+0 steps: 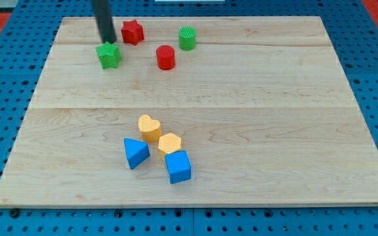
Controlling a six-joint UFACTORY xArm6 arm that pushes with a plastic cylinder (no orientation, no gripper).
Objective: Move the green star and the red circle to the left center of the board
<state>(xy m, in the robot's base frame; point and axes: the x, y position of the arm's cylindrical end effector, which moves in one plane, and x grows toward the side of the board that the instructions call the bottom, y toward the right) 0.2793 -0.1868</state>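
The green star [109, 56] lies near the view's top left on the wooden board [254, 131]. The red circle [166, 57] stands to its right, apart from it. My tip [107, 41] is just above the green star's top edge, touching or nearly touching it. The rod rises out of the view's top.
A red star [132, 31] and a green circle [187, 37] lie near the top edge. A yellow heart [149, 128], a yellow hexagon [169, 143], a blue triangle [135, 152] and a blue cube [178, 166] cluster at the lower middle.
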